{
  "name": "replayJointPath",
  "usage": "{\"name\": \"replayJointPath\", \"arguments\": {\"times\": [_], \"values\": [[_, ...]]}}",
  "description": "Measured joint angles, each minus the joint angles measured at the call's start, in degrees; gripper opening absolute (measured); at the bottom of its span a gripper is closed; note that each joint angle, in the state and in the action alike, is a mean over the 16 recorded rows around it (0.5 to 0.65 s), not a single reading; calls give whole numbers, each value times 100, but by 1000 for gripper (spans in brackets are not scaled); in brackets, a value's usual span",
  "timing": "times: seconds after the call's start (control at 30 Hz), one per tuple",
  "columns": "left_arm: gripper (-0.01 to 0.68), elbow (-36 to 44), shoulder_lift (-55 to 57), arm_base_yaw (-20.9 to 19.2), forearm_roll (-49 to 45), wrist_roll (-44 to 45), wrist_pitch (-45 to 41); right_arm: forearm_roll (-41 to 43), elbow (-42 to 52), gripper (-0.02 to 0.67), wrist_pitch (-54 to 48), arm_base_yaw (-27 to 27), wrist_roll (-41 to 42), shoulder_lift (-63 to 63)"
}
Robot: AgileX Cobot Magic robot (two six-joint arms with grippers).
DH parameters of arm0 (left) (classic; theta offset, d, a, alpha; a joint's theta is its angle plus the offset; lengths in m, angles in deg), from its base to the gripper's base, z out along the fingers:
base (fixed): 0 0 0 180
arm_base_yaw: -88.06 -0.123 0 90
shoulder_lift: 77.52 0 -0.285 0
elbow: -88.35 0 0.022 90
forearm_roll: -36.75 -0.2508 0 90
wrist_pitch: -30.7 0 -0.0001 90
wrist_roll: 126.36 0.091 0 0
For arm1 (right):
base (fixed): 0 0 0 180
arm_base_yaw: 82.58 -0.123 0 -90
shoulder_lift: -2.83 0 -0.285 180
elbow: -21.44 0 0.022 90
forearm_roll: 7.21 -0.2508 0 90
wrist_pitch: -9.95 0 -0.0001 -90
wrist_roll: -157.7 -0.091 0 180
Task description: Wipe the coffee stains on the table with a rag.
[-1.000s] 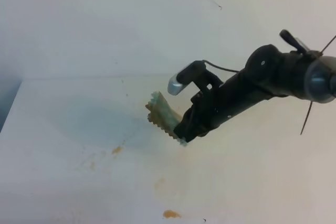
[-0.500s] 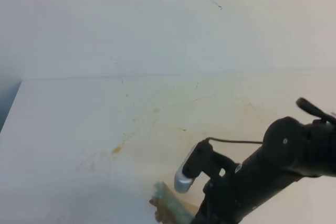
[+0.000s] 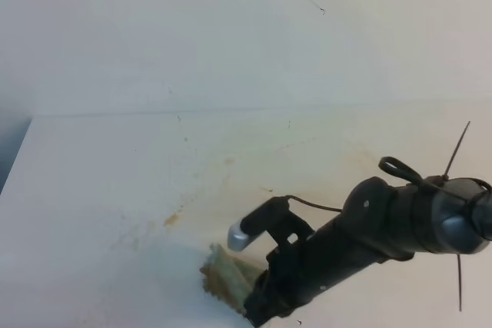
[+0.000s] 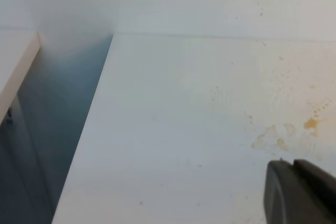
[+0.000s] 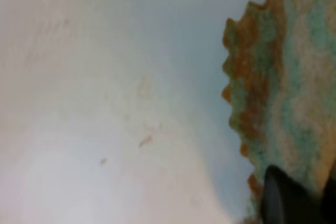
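Rag (image 3: 225, 282) sits at the lower middle of the high view, pinched by the right end effector (image 3: 257, 305), which is clenched on its near corner and presses it against the bench (image 3: 92, 190). In the right wrist view the cloth fills the right side of the frame, its scalloped edge soaked orange-brown, so it has clearly taken up coffee.

Judging by how things lie, the wiping is well along but not finished. A small orange blot (image 3: 171, 220) shows at left of centre in the high view, with faint tan smears around it and a pale streak running up toward the middle. The same blot (image 4: 311, 124) appears at the right edge of the left wrist view. Whether any stain lies under the rag or the arm cannot be told.

The left end effector (image 4: 302, 192) shows only as a dark tip at the lower right of its own view; its state cannot be told.

Open room is plentiful: bare bench spreads left and up from the rag to the blot. The bench's left edge, with a drop beside it, lies well apart from the blot, and the wall bounds the far side.
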Motion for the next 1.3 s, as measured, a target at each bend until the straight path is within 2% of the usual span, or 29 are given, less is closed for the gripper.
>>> {"name": "replayJointPath", "arguments": {"times": [0.17, 0.33, 0.6, 0.77, 0.87, 1.13, 1.3], "values": [[-4, 0, 0, 0, 0, 0, 0, 41, -661, 29, 148, 223, -161, -360], [-4, 0, 0, 0, 0, 0, 0, 262, -1254, 29, 62, 746, -420, -583], [-4, 0, 0, 0, 0, 0, 0, 836, -1698, 29, -844, 1899, -643, -614], [-4, 0, 0, 0, 0, 0, 0, 1356, -1732, 36, -1503, 2405, -730, -564], [-4, 0, 0, 0, 0, 0, 0, 1674, -1736, 68, -1814, 2567, -817, -557], [-4, 0, 0, 0, 0, 0, 0, 2227, -1737, 250, -2150, 2692, -1351, -533], [-4, 0, 0, 0, 0, 0, 0, 2198, -1737, 264, -2263, 2699, -1504, -332]]}}
